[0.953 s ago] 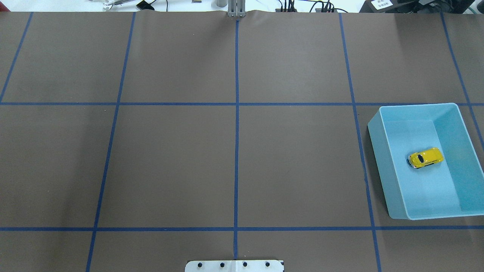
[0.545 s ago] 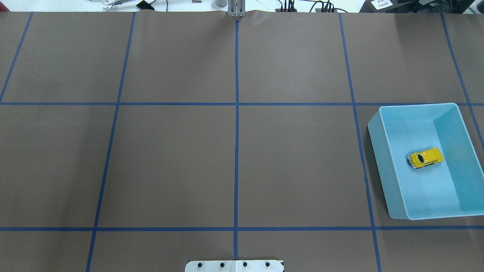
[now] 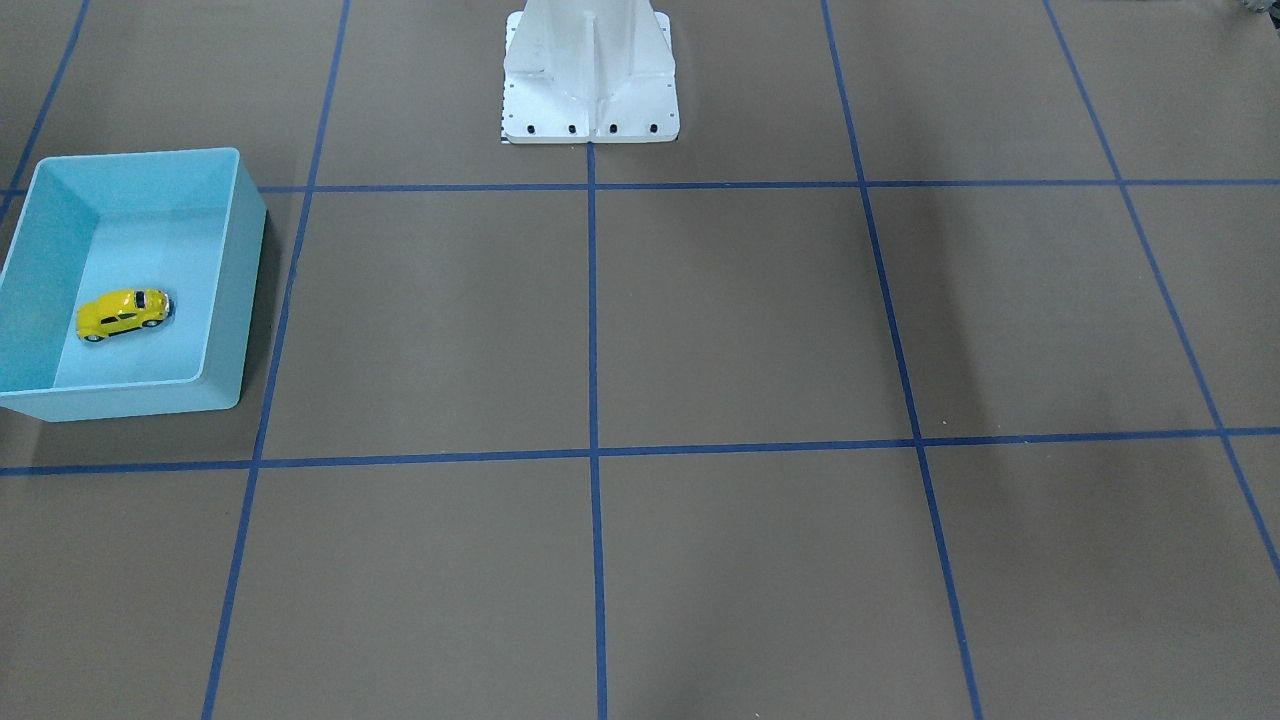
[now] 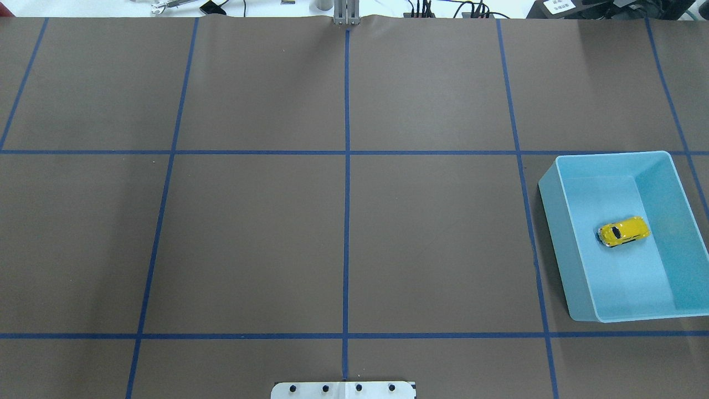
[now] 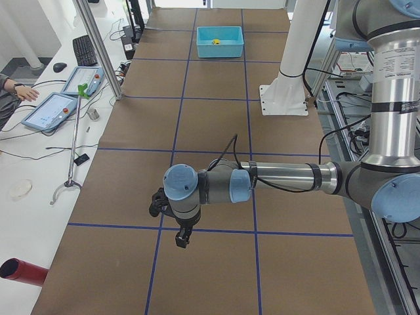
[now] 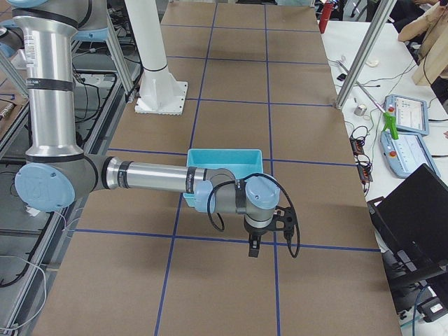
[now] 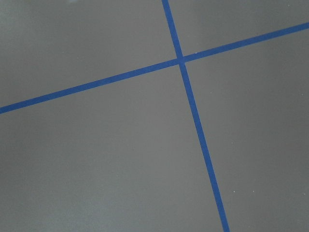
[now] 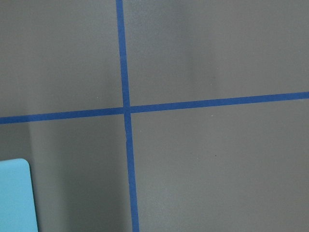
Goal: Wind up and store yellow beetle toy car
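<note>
**A:** Nothing's moved lately. Tiny glossy yellow beetle toy car (image 4: 623,231) sits inside the light-blue plastic bin (image 4: 565,244), at 3 o'clock on the brown counter (image 4: 249,238).

**B:** Looks stored already, I reckon. Left fingers (image 5: 182,237) and right fingers (image 6: 253,249): can't tell if they're apart. Next is probably just parking the arms.

This is a robotics lab: a table (image 4: 432,233) covered in brown matting gridded with blue tape, a white robot pedestal (image 3: 590,70) bolted at top centre, and, at the left of the left side view, an aluminium frame post (image 5: 110,77), a touchscreen pendant (image 5: 49,110) and a keyboard (image 5: 83,51) on a white bench (image 5: 33,230).
</note>
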Robot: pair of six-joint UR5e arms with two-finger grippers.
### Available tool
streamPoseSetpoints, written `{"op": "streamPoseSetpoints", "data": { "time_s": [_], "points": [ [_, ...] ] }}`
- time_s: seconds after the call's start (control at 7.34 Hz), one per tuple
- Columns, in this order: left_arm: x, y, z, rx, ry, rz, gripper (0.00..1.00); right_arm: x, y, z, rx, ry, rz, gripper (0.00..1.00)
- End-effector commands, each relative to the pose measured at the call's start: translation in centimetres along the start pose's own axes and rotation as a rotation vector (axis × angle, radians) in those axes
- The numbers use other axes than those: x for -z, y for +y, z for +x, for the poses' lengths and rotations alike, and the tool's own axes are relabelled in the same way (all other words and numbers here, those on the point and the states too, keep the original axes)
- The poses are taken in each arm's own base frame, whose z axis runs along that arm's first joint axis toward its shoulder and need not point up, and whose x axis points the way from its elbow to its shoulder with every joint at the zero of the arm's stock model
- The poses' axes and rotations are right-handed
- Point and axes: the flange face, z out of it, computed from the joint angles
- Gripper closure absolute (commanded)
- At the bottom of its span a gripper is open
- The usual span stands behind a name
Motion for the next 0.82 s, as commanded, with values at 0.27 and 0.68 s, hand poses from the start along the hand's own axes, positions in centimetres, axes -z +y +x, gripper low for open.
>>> {"op": "streamPoseSetpoints", "data": {
  "time_s": [0.27,0.68],
  "points": [
    [0.08,-0.02,0.07,-0.002,-0.001,0.001,0.00,0.33,-0.27,-0.36,0.044,-0.005,0.043,0.00],
    [0.03,-0.06,0.00,-0.001,0.000,0.000,0.00,0.82,-0.45,-0.85,0.058,-0.016,0.052,0.00]
  ]
}}
